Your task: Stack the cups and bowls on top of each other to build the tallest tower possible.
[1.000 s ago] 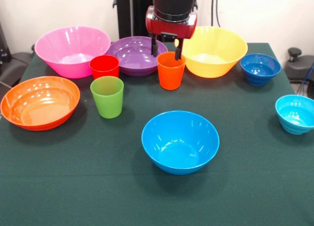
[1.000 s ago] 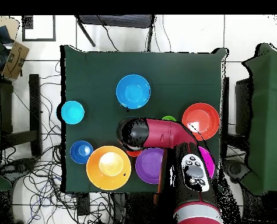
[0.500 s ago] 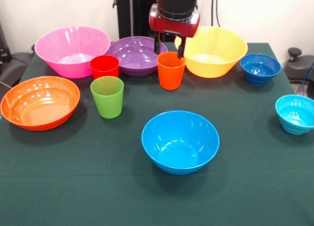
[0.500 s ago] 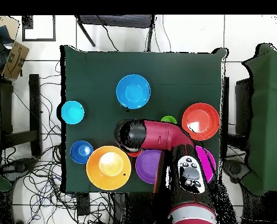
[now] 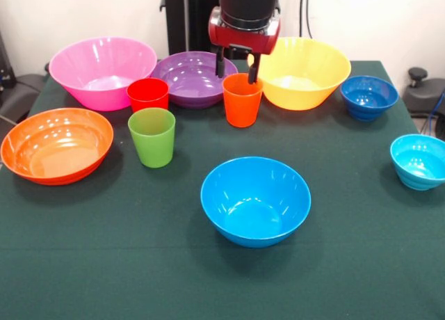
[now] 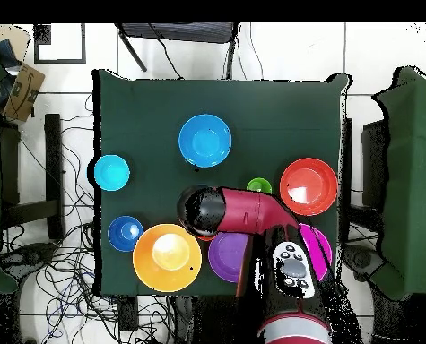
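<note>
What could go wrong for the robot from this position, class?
1. The open pincer straddles the rim of the glossy orange plastic cup; a finger striking that rim could tip it.
2. The purple plastic bowl and yellow plastic bowl stand close beside the cup, so a sideways slip might knock either.

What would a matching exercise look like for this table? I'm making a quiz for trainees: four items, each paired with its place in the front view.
Items:
1. green cup
2. cyan bowl
3. orange cup
4. blue bowl

Places:
A. under the gripper
B. nearest the camera, centre
C. at the right table edge
D. in front of the red cup

Pairs: 1-D, 2-C, 3-A, 4-B
</note>
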`<state>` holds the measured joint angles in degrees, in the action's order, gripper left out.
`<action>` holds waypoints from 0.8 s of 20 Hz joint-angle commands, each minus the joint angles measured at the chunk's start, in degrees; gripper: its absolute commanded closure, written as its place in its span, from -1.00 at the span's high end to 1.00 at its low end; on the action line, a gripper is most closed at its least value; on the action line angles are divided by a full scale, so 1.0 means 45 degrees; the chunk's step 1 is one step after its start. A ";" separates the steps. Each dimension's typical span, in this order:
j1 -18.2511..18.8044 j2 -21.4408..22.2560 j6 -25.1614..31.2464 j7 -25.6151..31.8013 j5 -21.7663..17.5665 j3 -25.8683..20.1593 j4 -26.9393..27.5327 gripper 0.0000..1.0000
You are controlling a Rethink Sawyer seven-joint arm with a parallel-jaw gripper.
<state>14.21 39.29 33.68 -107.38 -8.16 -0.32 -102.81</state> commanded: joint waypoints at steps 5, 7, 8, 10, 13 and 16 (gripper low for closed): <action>0.0417 -0.1201 -0.2389 -0.0899 -0.0634 -0.0657 -0.0814 1.00; 0.0448 -0.1334 -0.2605 -0.0854 -0.0647 -0.0702 -0.0816 1.00; 0.0425 -0.1370 -0.2653 -0.0834 -0.0676 -0.0678 -0.0801 1.00; 0.0394 -0.1455 -0.2654 -0.0781 -0.0694 -0.0629 -0.0722 1.00; 0.0406 -0.1470 -0.2572 -0.0649 -0.0700 -0.0623 -0.0679 1.00; 0.0440 -0.1451 -0.2562 -0.0597 -0.0678 -0.0666 -0.0721 1.00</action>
<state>15.60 34.37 25.14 -107.38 -8.12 -0.33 -104.41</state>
